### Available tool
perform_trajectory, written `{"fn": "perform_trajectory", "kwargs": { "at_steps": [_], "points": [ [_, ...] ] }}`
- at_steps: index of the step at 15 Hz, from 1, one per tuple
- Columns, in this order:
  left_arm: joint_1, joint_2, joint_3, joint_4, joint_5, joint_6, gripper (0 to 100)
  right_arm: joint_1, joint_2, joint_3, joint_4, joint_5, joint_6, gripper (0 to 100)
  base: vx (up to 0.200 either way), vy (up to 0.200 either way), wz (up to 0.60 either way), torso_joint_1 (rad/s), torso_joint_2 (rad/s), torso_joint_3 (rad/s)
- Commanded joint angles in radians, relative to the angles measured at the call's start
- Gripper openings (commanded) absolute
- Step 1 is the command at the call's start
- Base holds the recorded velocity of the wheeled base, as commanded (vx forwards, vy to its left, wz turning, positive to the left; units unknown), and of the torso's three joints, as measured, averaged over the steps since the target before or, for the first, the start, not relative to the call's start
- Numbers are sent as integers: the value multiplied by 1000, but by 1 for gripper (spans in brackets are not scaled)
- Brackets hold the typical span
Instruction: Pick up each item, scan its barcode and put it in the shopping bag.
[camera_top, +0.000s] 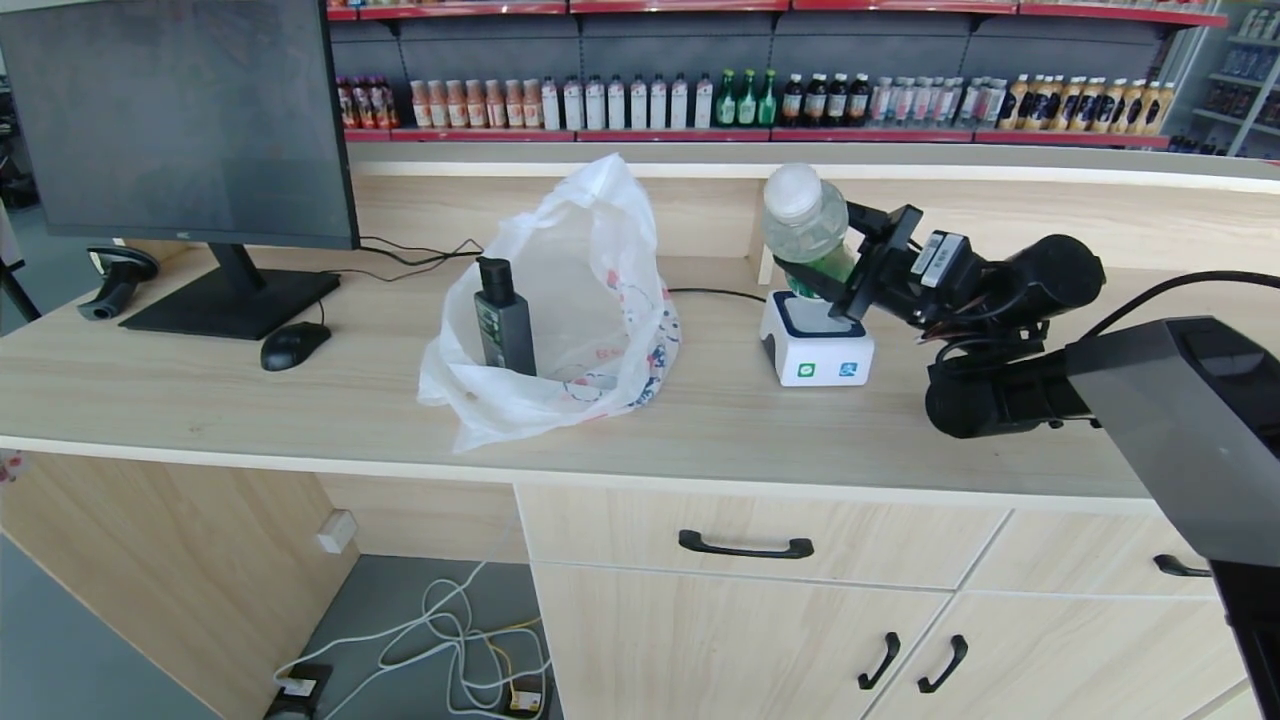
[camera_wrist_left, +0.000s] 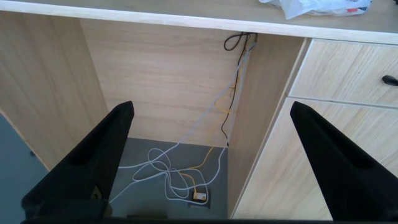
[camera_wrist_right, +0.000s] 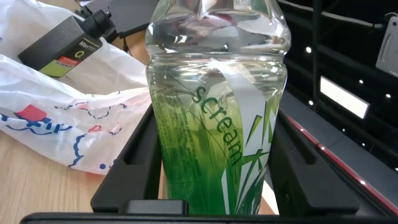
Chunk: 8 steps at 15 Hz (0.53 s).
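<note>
Head view: right arm comes in from 3 o'clock, forearm about level over the counter (camera_top: 300, 400). The right gripper (camera_top: 822, 255) is clamped on a clear bottle with a green label (camera_top: 805, 225), held just above the white scanner box (camera_top: 815, 350). The shopping bag (camera_top: 570, 300) stands at 9 o'clock of the scanner, with a dark bottle (camera_top: 503, 320) upright inside. Left wrist view: left gripper (camera_wrist_left: 208, 168) is low, below the counter edge, its fingers (camera_wrist_left: 87, 168) spread wide with nothing between them and floor cables (camera_wrist_left: 180, 174) beyond. Right wrist view: the bottle (camera_wrist_right: 214, 124) is pinched between the black fingers (camera_wrist_right: 134, 168), and the bag (camera_wrist_right: 68, 124) lies beyond it.
</note>
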<state>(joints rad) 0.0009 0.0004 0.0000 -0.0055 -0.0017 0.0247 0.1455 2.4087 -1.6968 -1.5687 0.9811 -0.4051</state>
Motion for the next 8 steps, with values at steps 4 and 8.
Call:
{"fn": "perform_trajectory", "kwargs": {
  "at_steps": [4,8],
  "points": [
    [1,1,0,-1,0,0,100,9,-89,14,-2,-9,49,0,0,0,0,0,0,0],
    [1,0,0,-1,0,0,100,66,-163,20,-2,-174,86,0,0,0,0,0,0,0]
  ]
}}
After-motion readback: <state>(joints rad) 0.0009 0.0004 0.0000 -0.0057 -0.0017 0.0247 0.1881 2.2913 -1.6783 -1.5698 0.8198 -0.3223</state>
